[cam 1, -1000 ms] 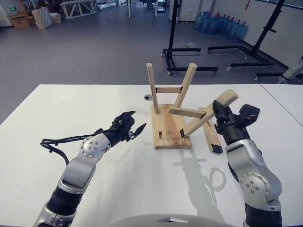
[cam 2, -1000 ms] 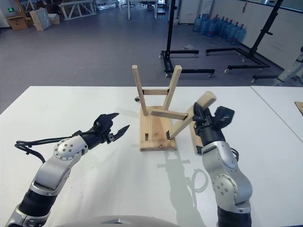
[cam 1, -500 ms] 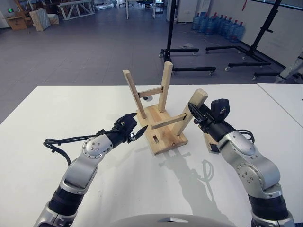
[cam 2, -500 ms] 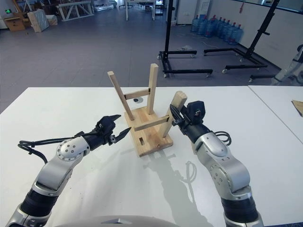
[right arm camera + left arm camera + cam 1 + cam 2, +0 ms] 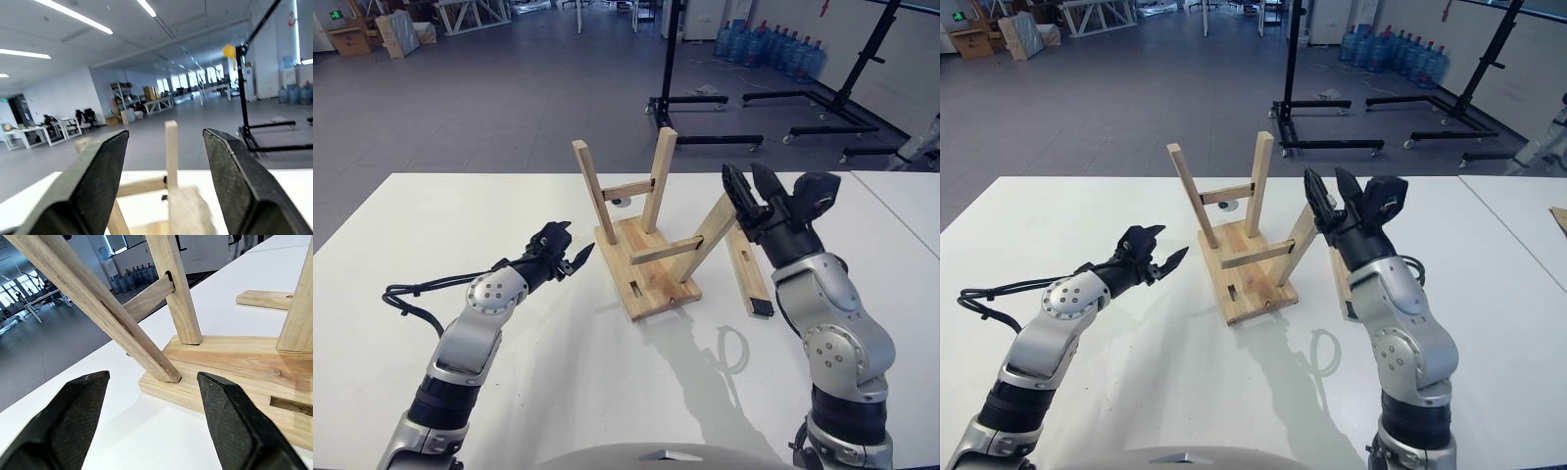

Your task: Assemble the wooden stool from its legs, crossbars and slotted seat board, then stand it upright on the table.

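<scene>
1. Seat board [image 5: 1253,287] lies flat near the surface's [image 5: 1136,392] far edge, two legs [image 5: 1189,193] upright in it, joined by a crossbar [image 5: 1226,193].
2. A third leg [image 5: 1297,245] stands in the board, right claw [image 5: 1332,199] spread just above its top.
3. Left claw [image 5: 1168,247] spread, near the board's left side.

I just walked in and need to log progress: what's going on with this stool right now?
Assembly is partway through. The seat board lies flat on the table with two legs standing in it, joined by a crossbar. A third leg stands in the board, a second crossbar attached. The right gripper is open at that leg's top end, the left gripper open beside the board. One loose piece lies alongside.
</scene>
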